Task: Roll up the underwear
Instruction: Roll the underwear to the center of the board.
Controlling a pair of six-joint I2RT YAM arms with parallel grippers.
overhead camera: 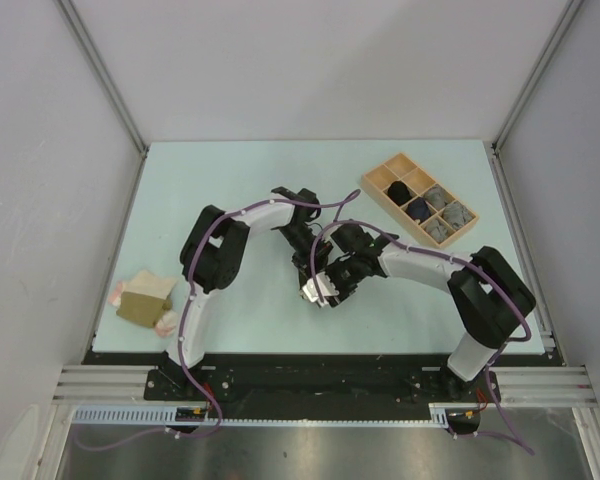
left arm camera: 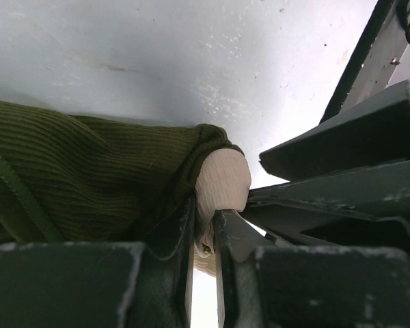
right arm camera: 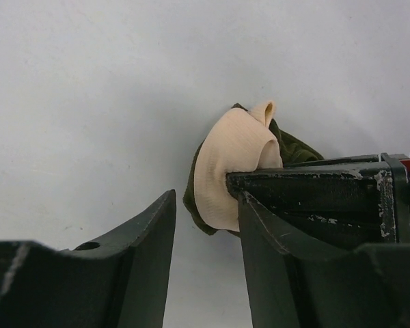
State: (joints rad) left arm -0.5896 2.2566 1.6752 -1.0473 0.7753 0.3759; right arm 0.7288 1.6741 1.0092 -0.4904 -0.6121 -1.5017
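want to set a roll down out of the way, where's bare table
Bare table along the far edge, left of the wooden tray; also beyond the underwear pile at left. Crowded near centre, where the left tool and right tool meet on one garment.

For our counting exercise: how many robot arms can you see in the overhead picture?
2. The left arm extends from the near-left base to the middle of the table; the right arm extends from the near-right base to meet it. None seems hidden.

Pale table [overhead camera: 230, 180], grey walls [overhead camera: 40, 150] — aluminium frame [overhead camera: 100, 75]
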